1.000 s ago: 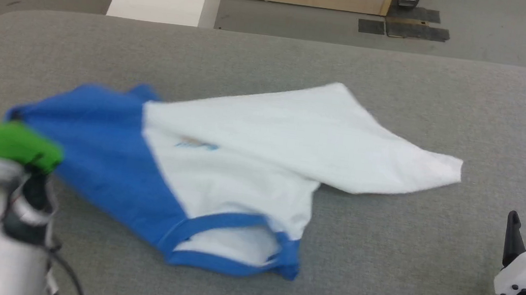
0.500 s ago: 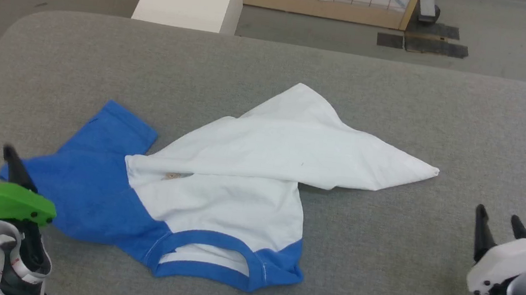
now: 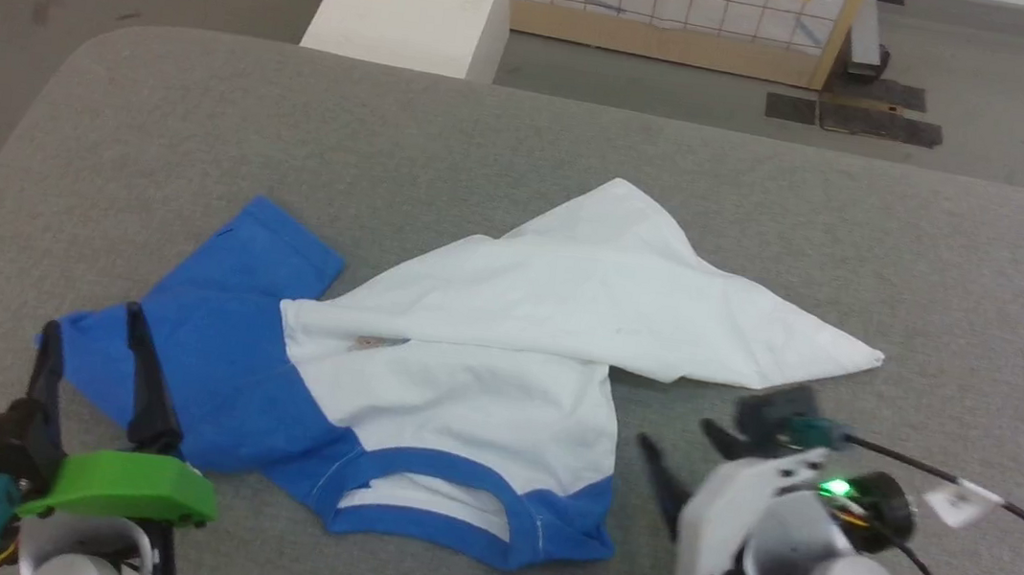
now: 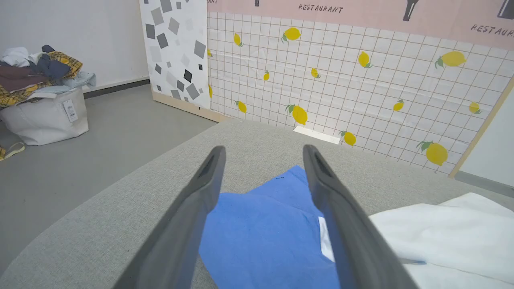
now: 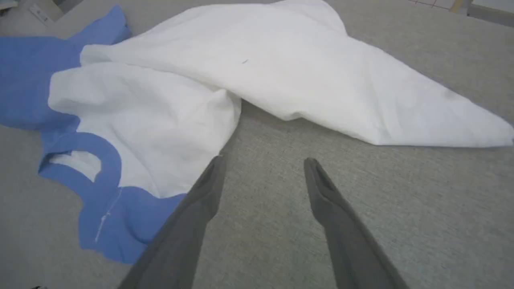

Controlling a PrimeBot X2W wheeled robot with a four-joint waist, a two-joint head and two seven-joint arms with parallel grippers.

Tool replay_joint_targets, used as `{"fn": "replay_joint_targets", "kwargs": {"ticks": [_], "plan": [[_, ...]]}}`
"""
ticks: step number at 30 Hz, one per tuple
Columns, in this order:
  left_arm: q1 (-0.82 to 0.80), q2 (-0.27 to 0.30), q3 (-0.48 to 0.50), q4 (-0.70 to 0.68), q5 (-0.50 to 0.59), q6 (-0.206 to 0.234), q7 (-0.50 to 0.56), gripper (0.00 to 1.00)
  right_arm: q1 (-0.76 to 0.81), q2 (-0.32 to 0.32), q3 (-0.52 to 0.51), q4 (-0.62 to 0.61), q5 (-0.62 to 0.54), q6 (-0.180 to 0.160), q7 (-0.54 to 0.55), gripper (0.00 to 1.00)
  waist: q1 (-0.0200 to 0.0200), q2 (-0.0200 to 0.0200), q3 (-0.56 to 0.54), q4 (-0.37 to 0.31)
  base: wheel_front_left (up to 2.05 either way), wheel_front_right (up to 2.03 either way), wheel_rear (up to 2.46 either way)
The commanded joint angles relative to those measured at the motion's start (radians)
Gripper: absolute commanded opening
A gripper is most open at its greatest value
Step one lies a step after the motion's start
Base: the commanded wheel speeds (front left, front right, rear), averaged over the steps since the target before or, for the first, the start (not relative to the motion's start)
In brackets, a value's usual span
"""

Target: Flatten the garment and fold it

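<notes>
- The garment (image 3: 481,390) lies rumpled near the middle of the gray padded table (image 3: 298,138). Its blue-trimmed neck opening is at the near edge and a blue sleeve is spread to the left. The white body is folded over itself into a pointed corner reaching right.
- The left gripper (image 3: 91,324) is at the near left, its two fingers spread apart with nothing between them, over the left edge of the blue sleeve. Whether they touch the cloth I cannot tell.
- The right gripper (image 3: 678,437) is just right of the collar over bare table, its fingers apart and empty, pointing left toward the shirt.
- Beyond the table's far edge stands a white block (image 3: 414,2).
- Far behind is a lemon-print wall (image 4: 361,88), with a bag of clothes (image 4: 40,116) on the floor to the left.
</notes>
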Motion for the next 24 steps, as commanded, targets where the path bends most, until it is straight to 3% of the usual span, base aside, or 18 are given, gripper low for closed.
{"fn": "replay_joint_targets", "kwargs": {"ticks": [1, 9, 15, 16, 17, 21, 24], "plan": [[0.012, -0.016, -0.004, -0.003, 0.020, -0.011, -0.004, 1.00, -0.036, -0.001, 0.030, 0.009, -0.001, -0.001, 0.020, 1.00, 0.0000, 0.0000, 0.016, 0.022, 0.00, 0.00, 0.00], [-0.022, -0.080, 0.001, 0.016, 0.069, -0.063, -0.005, 1.00, -0.156, -0.001, 0.160, 0.151, -0.032, -0.001, 0.134, 1.00, 0.0000, 0.0000, 0.068, 0.084, 0.00, 0.00, 0.00], [-0.041, -0.112, 0.016, 0.020, 0.089, -0.086, -0.005, 1.00, -0.210, -0.001, 0.216, 0.242, -0.024, -0.001, 0.136, 1.00, 0.0000, 0.0000, 0.096, 0.109, 0.00, 0.00, 0.00], [-0.042, -0.115, 0.017, 0.022, 0.091, -0.090, -0.005, 1.00, -0.216, -0.001, 0.224, 0.253, -0.020, -0.001, 0.136, 0.42, 0.0000, 0.0000, 0.097, 0.110, 0.00, 0.00, 0.00], [-0.043, -0.118, 0.019, 0.025, 0.093, -0.093, -0.005, 1.00, -0.224, -0.001, 0.233, 0.260, -0.015, -0.001, 0.126, 0.00, 0.0000, 0.0000, 0.098, 0.111, 0.00, 0.00, 0.00], [-0.044, -0.128, 0.030, 0.031, 0.099, -0.104, -0.005, 1.00, -0.245, -0.007, 0.206, 0.255, 0.024, -0.001, 0.072, 0.00, 0.0000, 0.0000, 0.088, 0.102, 0.00, 0.00, 0.00], [-0.043, -0.132, 0.038, 0.036, 0.104, -0.111, -0.005, 1.00, -0.241, -0.046, 0.151, 0.201, 0.050, -0.001, 0.034, 0.00, 0.0000, 0.0000, 0.071, 0.090, 0.00, 0.00, 0.00]]}}
